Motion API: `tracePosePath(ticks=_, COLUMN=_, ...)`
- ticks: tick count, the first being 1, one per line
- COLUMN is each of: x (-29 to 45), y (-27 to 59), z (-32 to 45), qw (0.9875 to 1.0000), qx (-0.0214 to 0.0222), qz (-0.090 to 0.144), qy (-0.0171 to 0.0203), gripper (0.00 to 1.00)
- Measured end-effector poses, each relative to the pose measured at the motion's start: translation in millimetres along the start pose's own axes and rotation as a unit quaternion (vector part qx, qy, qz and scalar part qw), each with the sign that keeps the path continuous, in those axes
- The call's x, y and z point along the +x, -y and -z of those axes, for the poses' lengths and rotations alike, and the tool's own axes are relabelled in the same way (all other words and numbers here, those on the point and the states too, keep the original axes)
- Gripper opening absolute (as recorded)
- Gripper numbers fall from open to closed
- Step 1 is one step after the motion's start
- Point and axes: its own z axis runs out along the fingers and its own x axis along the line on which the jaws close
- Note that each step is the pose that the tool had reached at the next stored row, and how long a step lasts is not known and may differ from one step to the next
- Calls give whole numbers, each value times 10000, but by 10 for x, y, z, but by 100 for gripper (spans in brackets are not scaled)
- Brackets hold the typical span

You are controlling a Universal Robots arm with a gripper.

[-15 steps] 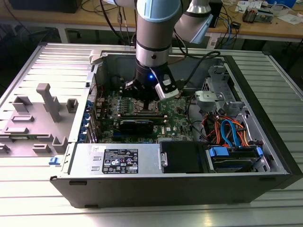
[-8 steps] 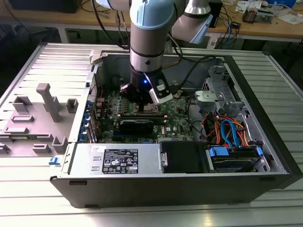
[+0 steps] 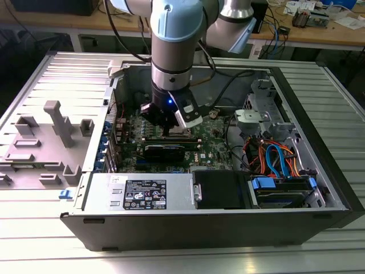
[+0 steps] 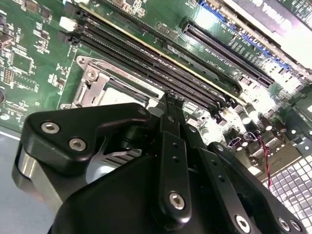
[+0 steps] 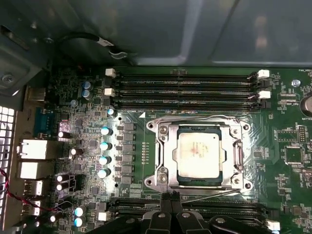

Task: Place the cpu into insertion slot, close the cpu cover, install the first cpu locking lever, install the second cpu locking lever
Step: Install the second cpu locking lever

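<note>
Fingers: in the first wrist view the gripper shows two black fingertips pressed together, no gap, nothing held between them. Same reading in the second wrist view.
At the tips: they sit at the near edge of the silver socket frame, touching or just short of a thin wire lever that runs along that edge. Contact itself cannot be confirmed.
Just beyond the tips: the cpu lies flat in the insertion slot, metal top up, seated square.
Around the cpu: the cpu cover is down over it, window framing the chip.
Far side of socket: a second wire lever lies along the far frame edge, next to the memory slots.
Farther out: green motherboard, then chassis wall.
Overall: in the exterior view the gripper reaches down into the open computer case.
Step in hand (judgement): placing and cover-closing look done; work is on a locking lever.
Next move calls for (judgement): a steady push on thin springy wire, tips kept from sliding off, lever guided under its retaining hook.
</note>
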Motion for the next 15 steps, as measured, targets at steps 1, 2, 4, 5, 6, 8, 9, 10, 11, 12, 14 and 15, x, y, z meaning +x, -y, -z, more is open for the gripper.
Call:
tracePosePath(ticks=1, x=3, y=3, z=-8, qw=10000, qx=-11, qz=8, qy=-2, gripper=11)
tracePosePath(ticks=2, x=13, y=10, z=-16, qw=10000, qx=-27, qz=20, qy=-8, gripper=11)
tracePosePath(ticks=4, x=23, y=17, z=-22, qw=10000, qx=-39, qz=32, qy=-15, gripper=11)
tracePosePath(ticks=5, x=32, y=23, z=-26, qw=10000, qx=-45, qz=39, qy=-21, gripper=11)
tracePosePath(ticks=6, x=37, y=30, z=-29, qw=10000, qx=-49, qz=45, qy=-25, gripper=11)
tracePosePath(ticks=8, x=45, y=42, z=-34, qw=10000, qx=-55, qz=53, qy=-30, gripper=11)
tracePosePath(ticks=9, x=50, y=48, z=-36, qw=10000, qx=-59, qz=58, qy=-33, gripper=11)
tracePosePath(ticks=10, x=60, y=58, z=-39, qw=9999, qx=-71, qz=68, qy=-37, gripper=11)
tracePosePath(ticks=11, x=67, y=60, z=-41, qw=9999, qx=-80, qz=73, qy=-40, gripper=11)
tracePosePath(ticks=12, x=73, y=61, z=-43, qw=9999, qx=-87, qz=79, qy=-41, gripper=11)
tracePosePath(ticks=14, x=101, y=62, z=-60, qw=9999, qx=-128, qz=95, qy=-47, gripper=11)
tracePosePath(ticks=15, x=104, y=63, z=-68, qw=9998, qx=-140, qz=98, qy=-47, gripper=11)
